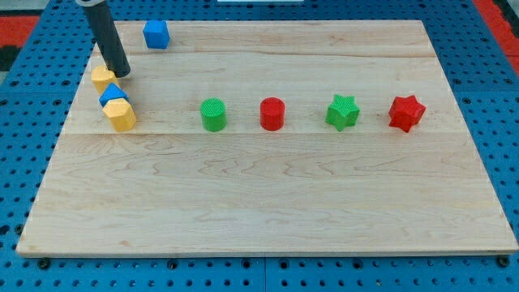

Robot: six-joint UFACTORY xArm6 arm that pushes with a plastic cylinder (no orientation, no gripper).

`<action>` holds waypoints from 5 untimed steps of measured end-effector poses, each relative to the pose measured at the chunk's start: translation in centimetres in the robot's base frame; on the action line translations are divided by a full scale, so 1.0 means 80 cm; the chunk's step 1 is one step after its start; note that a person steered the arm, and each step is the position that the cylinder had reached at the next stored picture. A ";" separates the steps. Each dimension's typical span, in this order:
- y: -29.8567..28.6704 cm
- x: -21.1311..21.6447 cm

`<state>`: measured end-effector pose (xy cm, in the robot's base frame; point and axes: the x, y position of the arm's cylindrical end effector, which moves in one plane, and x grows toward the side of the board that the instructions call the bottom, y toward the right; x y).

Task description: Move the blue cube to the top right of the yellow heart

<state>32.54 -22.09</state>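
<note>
Wooden board [268, 203]: pale planks, resting on a blue perforated table [503, 122] that shows on all sides of it.

Dark rod [107, 36]: enters from the view's top left, slanting slightly down toward the right. My tip [120, 74] sits on the board near its left edge, just right of and touching or nearly touching the upper yellow block [102, 79]. No fingers on this tool; the rod grips nothing and only bears sideways on blocks.

Left cluster, top to bottom: upper yellow block, shape unclear (partly hidden by the rod); a small blue block [113, 94], shape unclear, wedged between the two yellows; the lower yellow block [120, 114], roughly heart-like or pentagonal, outline not certain. All three look in contact.

Blue cube [156, 34]: stands alone near the board's top edge, up and to the right of my tip, apart from the cluster.

Row across mid-board, left to right, well spaced: green cylinder [213, 114], red cylinder [273, 113], green star [342, 112], red star [406, 113].
</note>
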 end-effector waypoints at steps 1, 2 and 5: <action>0.020 -0.008; 0.147 -0.089; 0.039 -0.118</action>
<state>23.12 -19.00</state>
